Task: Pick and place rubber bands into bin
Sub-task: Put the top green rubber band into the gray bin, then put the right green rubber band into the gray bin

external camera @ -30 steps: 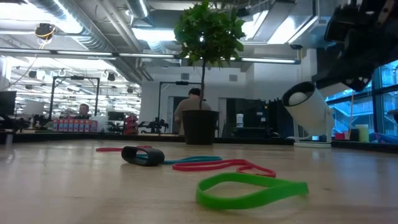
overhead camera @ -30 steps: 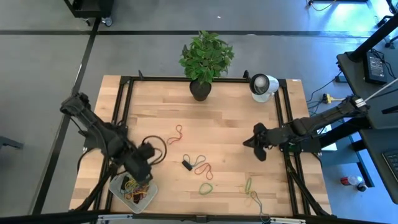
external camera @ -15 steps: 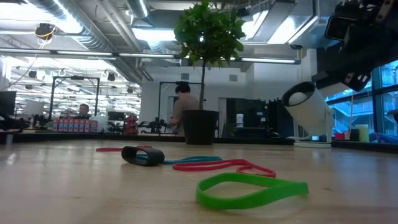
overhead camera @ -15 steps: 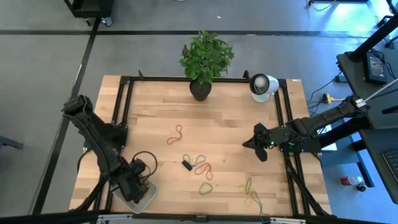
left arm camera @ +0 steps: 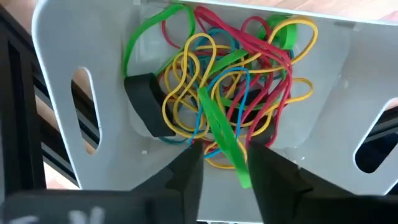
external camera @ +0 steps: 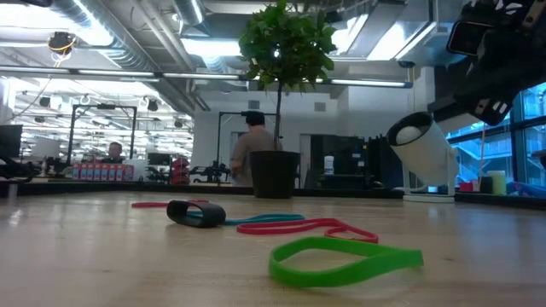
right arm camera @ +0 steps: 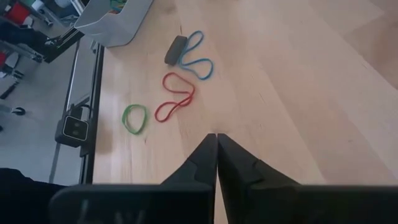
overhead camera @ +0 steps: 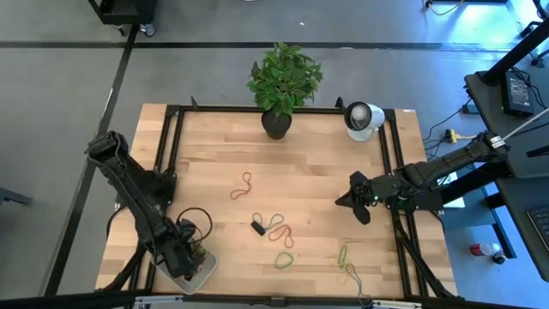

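Note:
The bin [overhead camera: 204, 273] sits at the table's near left corner and holds a tangle of yellow, red, green and blue rubber bands [left arm camera: 217, 81]. My left gripper [left arm camera: 225, 163] points down into it, open, with a green band [left arm camera: 219, 124] lying on the pile between its fingertips. More rubber bands lie on the table: a red one [overhead camera: 244, 185], a red and blue pair [overhead camera: 279, 228], a green one [overhead camera: 284, 258] and a yellow-green one [overhead camera: 343, 255]. My right gripper [overhead camera: 350, 199] is shut above the table's right side. My left gripper stands with one finger on either side of the green band's near end [left arm camera: 241, 174]. I cannot tell whether the fingers touch it. The band lies along the gap and rests on the pile in the bin.
A small black block [overhead camera: 257, 227] lies beside the red and blue bands. A potted plant [overhead camera: 279, 81] and a white round device [overhead camera: 362, 118] stand at the far edge. Black rails [overhead camera: 167, 154] run along the table's sides. Bare wood lies in the middle.
My left gripper has gone down and toward the table's near edge, turning about its own axis, and now stands over the bin, covering the bands. The right arm has kept still.

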Robot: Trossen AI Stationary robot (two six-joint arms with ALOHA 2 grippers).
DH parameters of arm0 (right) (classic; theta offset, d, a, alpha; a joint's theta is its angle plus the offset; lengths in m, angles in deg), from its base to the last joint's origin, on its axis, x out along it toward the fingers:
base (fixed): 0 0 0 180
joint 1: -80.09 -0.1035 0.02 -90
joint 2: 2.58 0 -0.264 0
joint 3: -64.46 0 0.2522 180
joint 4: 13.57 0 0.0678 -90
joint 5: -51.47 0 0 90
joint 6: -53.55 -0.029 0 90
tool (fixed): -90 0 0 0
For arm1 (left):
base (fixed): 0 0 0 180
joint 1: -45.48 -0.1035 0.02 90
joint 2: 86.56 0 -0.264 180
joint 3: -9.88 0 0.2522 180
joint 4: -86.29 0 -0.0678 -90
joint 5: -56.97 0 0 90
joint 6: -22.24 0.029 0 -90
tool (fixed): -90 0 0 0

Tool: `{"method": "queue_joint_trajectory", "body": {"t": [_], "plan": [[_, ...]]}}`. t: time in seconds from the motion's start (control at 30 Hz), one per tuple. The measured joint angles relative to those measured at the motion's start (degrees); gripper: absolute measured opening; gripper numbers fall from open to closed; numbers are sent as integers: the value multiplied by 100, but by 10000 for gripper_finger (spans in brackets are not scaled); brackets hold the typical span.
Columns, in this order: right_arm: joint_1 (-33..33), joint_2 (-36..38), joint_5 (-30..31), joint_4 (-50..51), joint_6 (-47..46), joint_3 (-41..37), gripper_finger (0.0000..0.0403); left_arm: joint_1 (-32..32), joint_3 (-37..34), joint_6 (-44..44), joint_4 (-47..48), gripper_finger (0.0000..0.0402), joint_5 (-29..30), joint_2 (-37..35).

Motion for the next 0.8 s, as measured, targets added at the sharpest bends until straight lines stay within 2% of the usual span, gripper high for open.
{"method": "queue_joint_trajectory", "body": {"t": [0.17,0.4,0.47,0.57,0.7,0.8], "plan": [[0,0,2,0,12,0,16,-114,0,48,19,146,-39,-89],[0,0,4,0,9,0,16,-306,0,20,519,133,64,-691],[0,0,6,0,9,0,16,-437,0,106,704,126,445,-927],[0,-2,37,2,7,2,16,-708,0,550,831,116,1499,-1293],[0,-2,209,-111,-154,1,14,-1180,0,2231,711,92,3038,-1670],[0,-24,469,-511,-296,2,5,-1665,0,3665,547,60,3675,-1824]]}}
